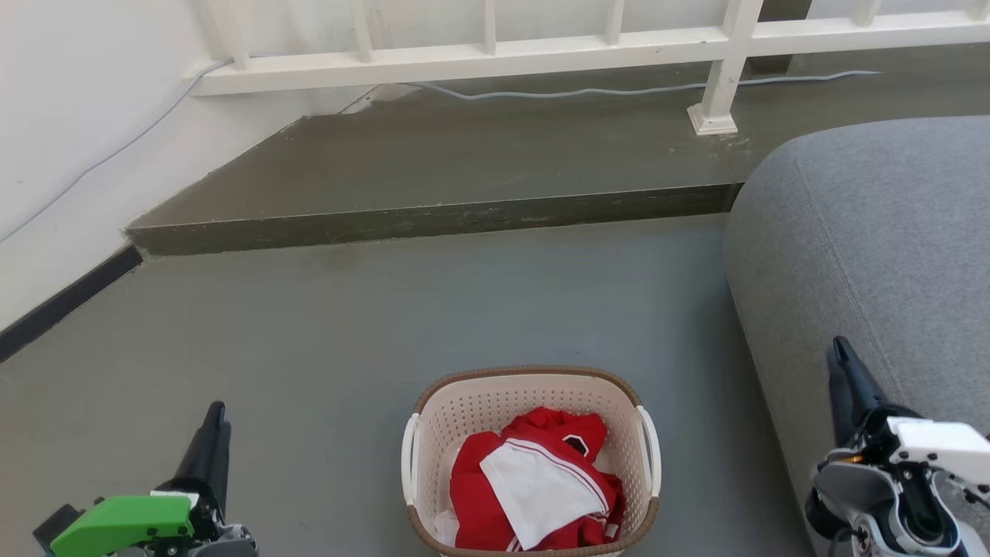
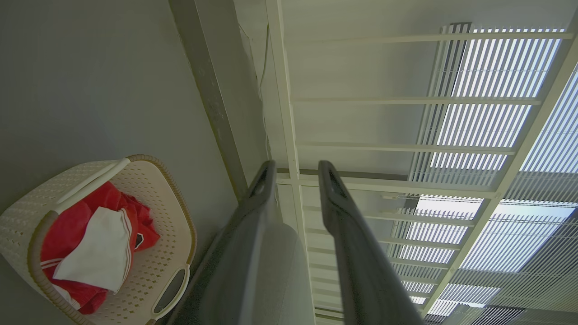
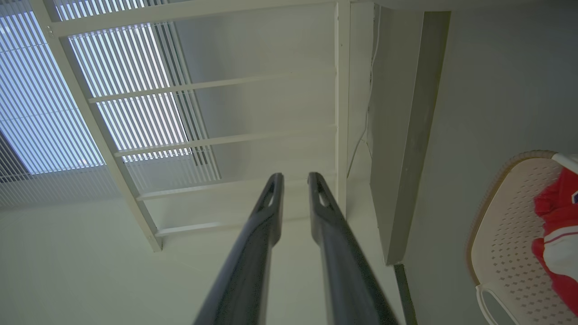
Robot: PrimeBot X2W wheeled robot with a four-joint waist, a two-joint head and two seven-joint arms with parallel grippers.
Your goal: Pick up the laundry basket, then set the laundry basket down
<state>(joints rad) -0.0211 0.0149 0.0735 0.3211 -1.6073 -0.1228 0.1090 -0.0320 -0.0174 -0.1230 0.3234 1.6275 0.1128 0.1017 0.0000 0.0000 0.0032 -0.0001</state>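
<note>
— What sort of place was it?
— A home, by every sign; a living room, most likely. A grey fabric sofa (image 1: 874,255) stood at the right on a smooth grey floor (image 1: 309,325).
— Anything else domestic?
— A laundry basket (image 1: 534,372) sat on that floor near the sofa, with red and white clothes (image 1: 473,495) heaped inside.
— And the far side?
— A raised step (image 1: 464,155) carried a white railing (image 1: 495,54), with a pale cable (image 1: 580,93) lying along its foot. Slatted blinds (image 2: 487,126) let daylight through beyond the railing, and a plain white wall (image 1: 69,116) with a dark skirting (image 1: 62,302) closed the left.
</note>
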